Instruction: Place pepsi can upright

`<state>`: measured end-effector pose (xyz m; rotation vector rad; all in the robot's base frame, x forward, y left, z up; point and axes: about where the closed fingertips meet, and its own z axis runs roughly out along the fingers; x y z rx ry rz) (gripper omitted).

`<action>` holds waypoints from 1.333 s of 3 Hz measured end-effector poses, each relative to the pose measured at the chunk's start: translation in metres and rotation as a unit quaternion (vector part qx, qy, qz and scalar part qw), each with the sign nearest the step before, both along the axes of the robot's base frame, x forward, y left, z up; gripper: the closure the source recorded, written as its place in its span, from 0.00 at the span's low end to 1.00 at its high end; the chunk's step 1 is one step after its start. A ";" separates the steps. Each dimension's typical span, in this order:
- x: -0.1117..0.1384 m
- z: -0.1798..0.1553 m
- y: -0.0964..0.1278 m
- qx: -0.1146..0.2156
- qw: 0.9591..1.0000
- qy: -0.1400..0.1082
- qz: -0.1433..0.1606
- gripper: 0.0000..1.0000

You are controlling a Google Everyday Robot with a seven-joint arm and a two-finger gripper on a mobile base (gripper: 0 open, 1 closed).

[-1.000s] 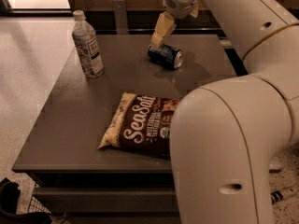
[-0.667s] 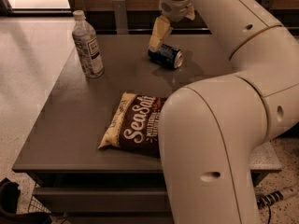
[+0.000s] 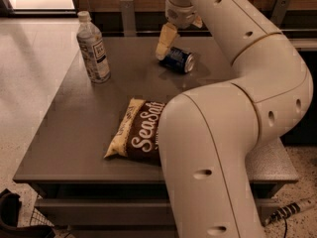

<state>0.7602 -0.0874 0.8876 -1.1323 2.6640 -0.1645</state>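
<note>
The pepsi can [image 3: 178, 60], dark blue with silver ends, lies on its side at the back middle of the grey table [image 3: 84, 123]. My gripper [image 3: 173, 46] hangs just above the can's left end, open. One cream finger [image 3: 165, 39] points down and touches or nearly touches the can's left end. The other finger is mostly hidden behind my arm. The can is not held.
A clear plastic bottle [image 3: 93, 47] with a white label stands upright at the back left. A Sea Salt chip bag [image 3: 136, 133] lies at the front middle, partly hidden by my large white arm [image 3: 233, 133]. A dark ledge runs behind the table.
My gripper has dropped slightly lower and to the left, toward the can's left end. My arm's elbow has swung left, covering more of the chip bag. The can has not moved.
</note>
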 end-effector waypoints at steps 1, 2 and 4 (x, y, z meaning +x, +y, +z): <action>0.001 -0.012 0.005 0.012 1.000 0.014 0.008 0.00; 0.002 -0.027 0.009 0.024 0.999 0.030 0.013 0.00; 0.006 -0.058 0.018 0.040 0.997 0.060 0.019 0.09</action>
